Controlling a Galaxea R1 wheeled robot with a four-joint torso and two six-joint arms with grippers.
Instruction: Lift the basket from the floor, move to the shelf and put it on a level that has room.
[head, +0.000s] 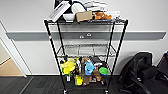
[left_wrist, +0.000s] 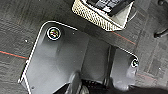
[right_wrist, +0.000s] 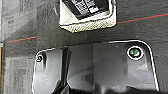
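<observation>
Basket (left_wrist: 105, 15) on dark carpet floor (left_wrist: 22, 37), just ahead of both wrist plates, not lifted. Also seen from right wrist (right_wrist: 87, 17), black contents inside. Long axis roughly crosswise to right arm, skewed to left. Neither arm clearly nearer. Pincer state both sides: cannot tell. Shelf (head: 86, 50) ahead against wall; middle level (head: 86, 50) bare, top and bottom tiers full.
</observation>
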